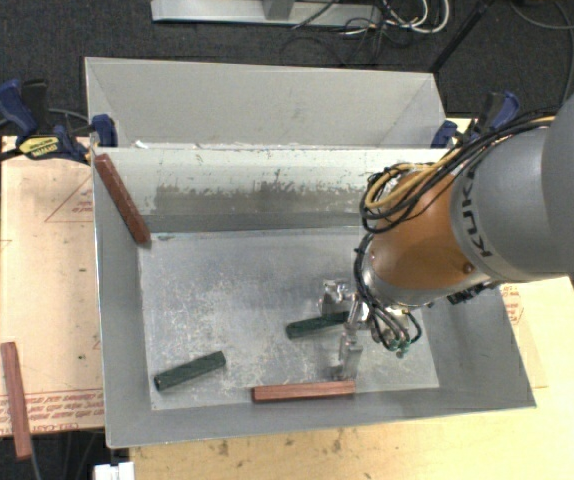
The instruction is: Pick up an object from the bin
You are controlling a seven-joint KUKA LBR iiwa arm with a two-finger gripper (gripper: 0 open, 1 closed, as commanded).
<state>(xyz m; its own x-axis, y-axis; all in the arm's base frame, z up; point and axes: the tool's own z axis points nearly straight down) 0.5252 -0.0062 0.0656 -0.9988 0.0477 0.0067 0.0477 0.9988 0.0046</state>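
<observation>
My gripper [344,324] hangs low over the right half of the bin floor, under the orange wrist cover. Its two metal fingers stand apart, one finger [335,293] behind and the other in front of the right end of a dark green bar [312,326]. This bar lies flat, pointing left and slightly toward the front, and its right end sits in the gap between the fingers. I see no squeeze on it. A reddish-brown flat stick [303,392] lies along the front wall just below the gripper.
A second dark green bar [189,370] lies at the front left of the floor. A longer brown stick [121,200] leans against the left wall at the back. The arm's bulk covers the bin's right side.
</observation>
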